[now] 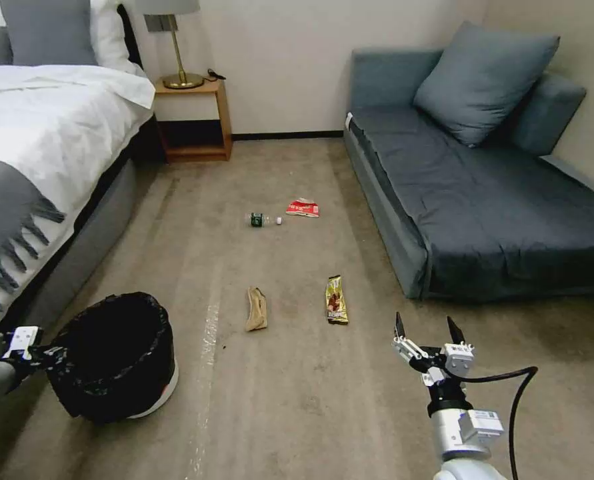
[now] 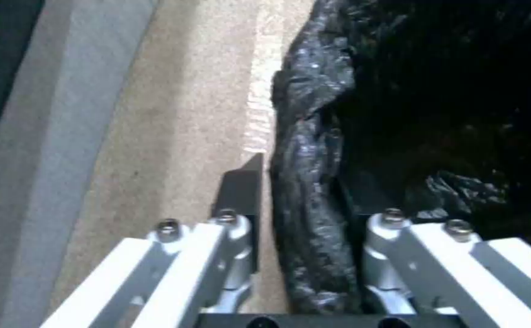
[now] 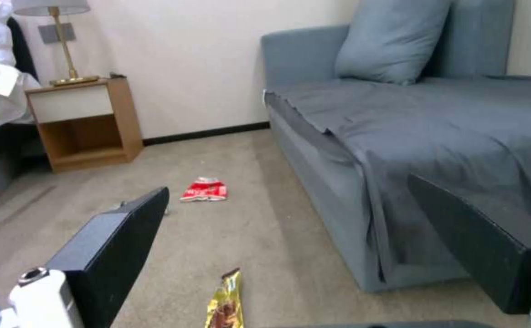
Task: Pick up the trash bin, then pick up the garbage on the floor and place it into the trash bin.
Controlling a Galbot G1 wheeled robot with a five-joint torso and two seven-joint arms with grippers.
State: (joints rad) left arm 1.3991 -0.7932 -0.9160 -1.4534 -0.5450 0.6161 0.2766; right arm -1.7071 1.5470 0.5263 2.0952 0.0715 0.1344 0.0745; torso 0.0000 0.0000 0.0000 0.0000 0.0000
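Left gripper [image 1: 43,353] at the near rim of the trash bin [image 1: 120,353], low on the floor beside the bed [image 1: 50,133]; in the left wrist view one finger [image 2: 241,191] sits outside the bag-lined rim and the other inside, closing on the crinkled plastic fold. Bin appears tilted toward the gripper, whitish base showing at its lower edge; whether it has left the carpet I cannot tell. Judged stage: bin grasp being made, all litter still to collect. Right gripper [image 1: 429,328] hovers over the carpet near the sofa [image 1: 483,200], fingers spread apart, holding nothing. Four pieces lie on the floor: clear bottle [image 1: 262,219] with dark green label, on its side; crumpled red-white packet [image 1: 303,209] just beside it; tan paper wrapper [image 1: 256,309], creased and long; gold-brown snack wrapper [image 1: 337,300], glossy foil, nearest the right gripper. Bag is thin, shiny black, heavily wrinkled; bin round, bucket-shaped. Carpet is short-pile beige, worn in streaks. Wooden nightstand [image 1: 193,120] with brass lamp [image 1: 177,47] stands against the far wall.
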